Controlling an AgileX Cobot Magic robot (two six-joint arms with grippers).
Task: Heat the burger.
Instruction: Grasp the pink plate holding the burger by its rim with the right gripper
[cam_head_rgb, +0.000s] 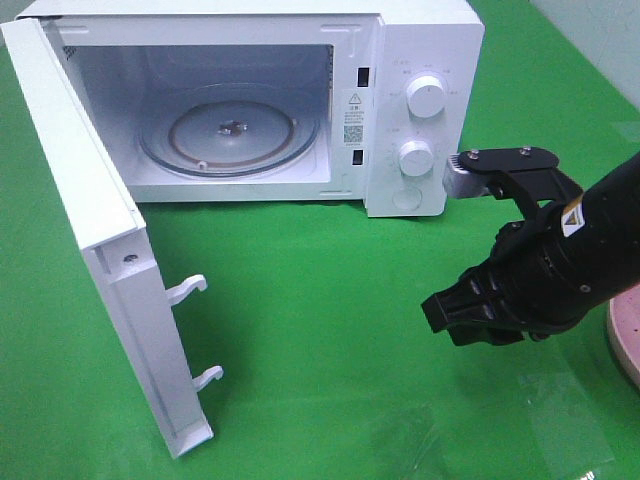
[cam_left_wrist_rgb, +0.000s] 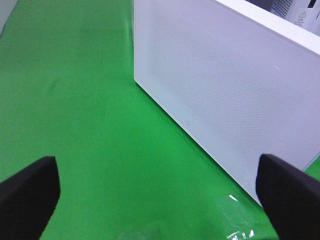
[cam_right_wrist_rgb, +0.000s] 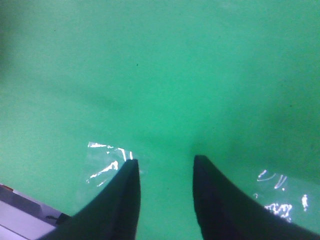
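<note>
R hand (cam_head_rgb: 458, 310) part-open over green mat (cam_head_rgb: 320, 330), nr open microwave (cam_head_rgb: 425, 45).

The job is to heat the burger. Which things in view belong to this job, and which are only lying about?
Belong to the job:
- microwave
- open door
- glass turntable
- pink plate, only its edge shows
- left pincer and right pincer, left open, right part-open
(The burger is not in view.)

Only lying about:
- shiny clear patch on the green cloth
</note>
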